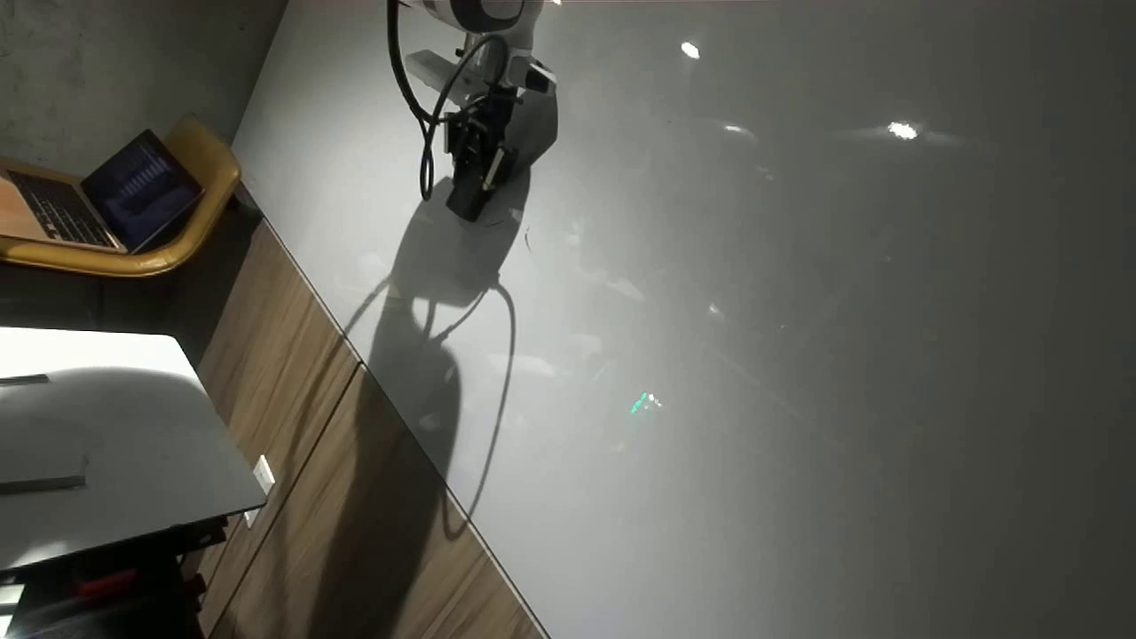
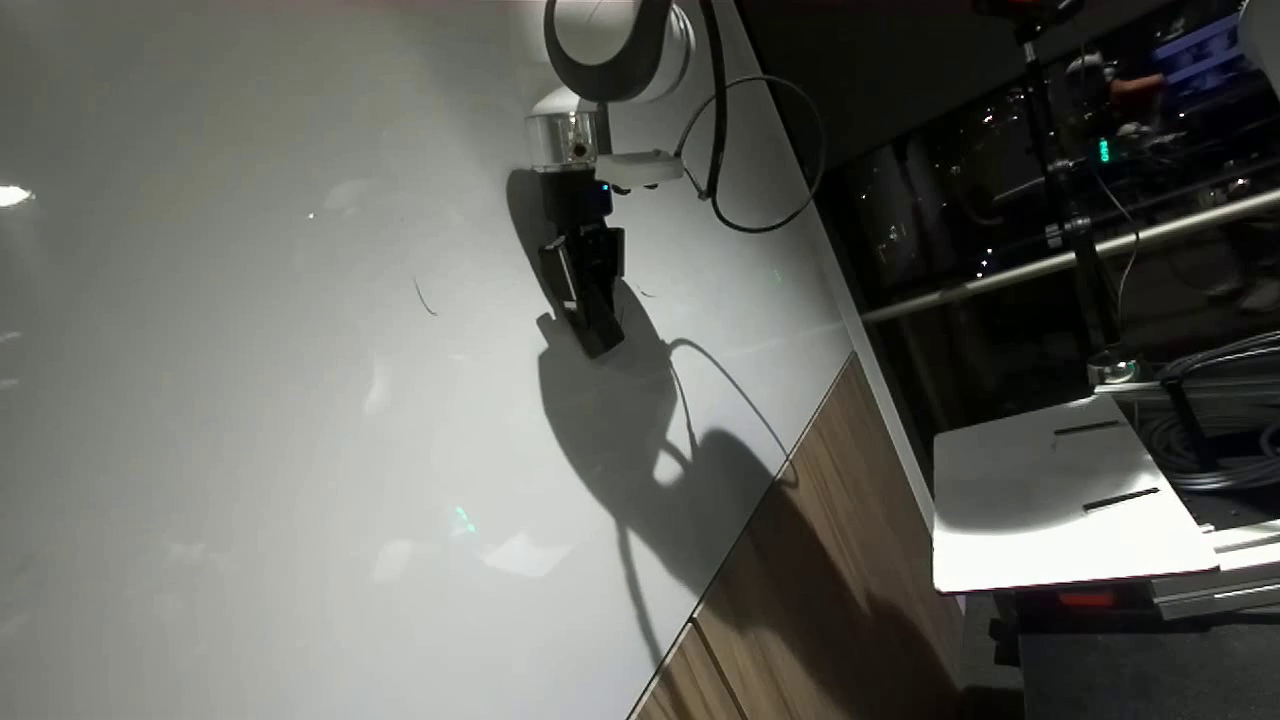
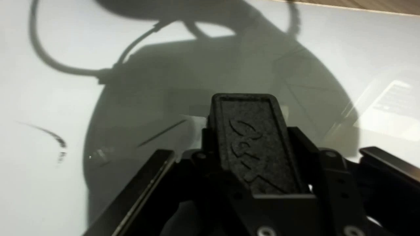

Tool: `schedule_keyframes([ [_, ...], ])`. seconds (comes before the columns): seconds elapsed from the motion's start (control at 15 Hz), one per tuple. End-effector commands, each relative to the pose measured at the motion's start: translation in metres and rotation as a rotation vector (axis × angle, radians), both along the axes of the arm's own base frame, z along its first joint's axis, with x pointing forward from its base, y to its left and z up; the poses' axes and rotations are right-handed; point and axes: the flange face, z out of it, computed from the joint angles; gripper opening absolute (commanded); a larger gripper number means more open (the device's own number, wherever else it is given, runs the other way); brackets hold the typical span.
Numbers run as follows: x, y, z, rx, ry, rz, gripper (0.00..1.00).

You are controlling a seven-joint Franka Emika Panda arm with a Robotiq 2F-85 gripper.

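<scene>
1 end effector (image 3: 251, 139) grips 1 dark block (image 3: 254, 144) near 2 black marks (image 3: 162, 133).

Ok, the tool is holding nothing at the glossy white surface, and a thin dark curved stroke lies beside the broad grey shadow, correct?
No, the wrist view shows the tool gripping a lettered black rectangular block. The rest holds: the curved stroke lies beside the grey shadow on the white surface.
</scene>
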Motion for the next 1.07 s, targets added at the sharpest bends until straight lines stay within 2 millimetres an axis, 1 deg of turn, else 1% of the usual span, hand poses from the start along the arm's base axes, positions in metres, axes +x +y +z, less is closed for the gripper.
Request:
schedule_keyframes([
  [0.0, 0.022, -0.084, 0.013, -0.024, -0.080, -0.083, 0.32],
  [0.27, 0.023, -0.152, 0.010, -0.046, -0.079, -0.139, 0.32],
  [0.6, 0.031, -0.234, 0.009, -0.064, -0.072, -0.191, 0.32],
  [0.67, 0.031, -0.239, 0.011, -0.057, -0.068, -0.197, 0.32],
  [0.73, 0.028, -0.241, 0.012, -0.045, -0.063, -0.202, 0.32],
  [0.8, 0.020, -0.229, 0.017, -0.025, -0.057, -0.196, 0.32],
  [0.87, 0.009, -0.211, 0.021, -0.008, -0.052, -0.183, 0.32],
  [0.93, -0.008, -0.189, 0.023, -0.002, -0.048, -0.158, 0.32],
  [1.0, -0.018, -0.174, 0.024, -0.002, -0.051, -0.134, 0.32],
])
